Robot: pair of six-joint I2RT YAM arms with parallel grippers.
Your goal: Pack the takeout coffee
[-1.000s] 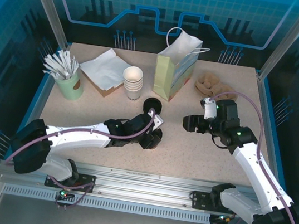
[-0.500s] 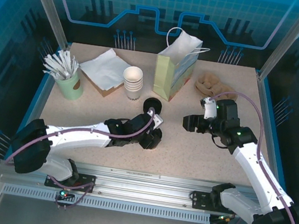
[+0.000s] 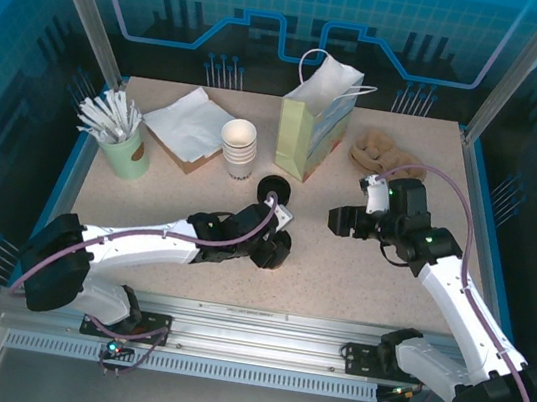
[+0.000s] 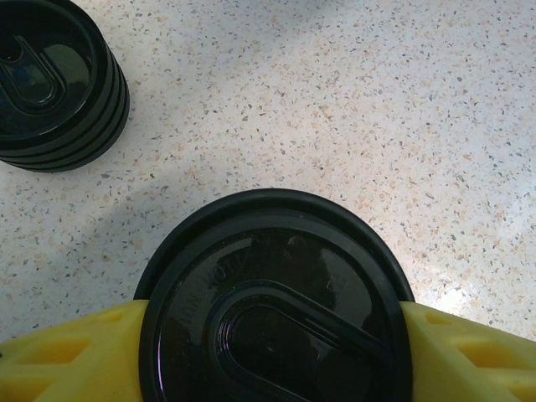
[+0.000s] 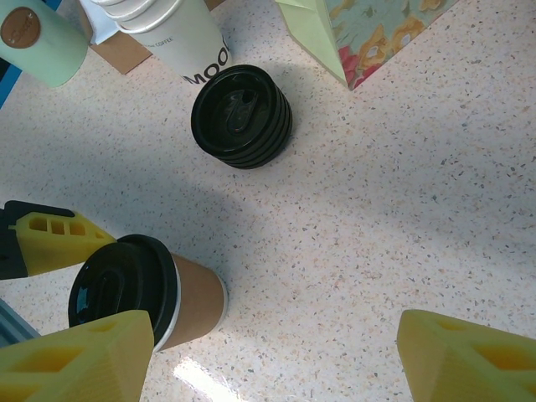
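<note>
the coffee cup, tan-sided with a black lid on, stands upright on the speckled worktop, about the middle and a little toward the near edge. the left claw is down over it with a yellow finger on each side of the lid, close against the rim; i cannot tell whether the fingers press on it or only flank it. the right claw hangs to the right of the cup, apart from it, its fingers spread wide with nothing between them. just beyond the cup, not touching it, sits a stack of loose black lids. farther back are a stack of white cups, a pale green paper bag standing open, napkins and, at far left, a green mug of wrapped sticks.
</note>
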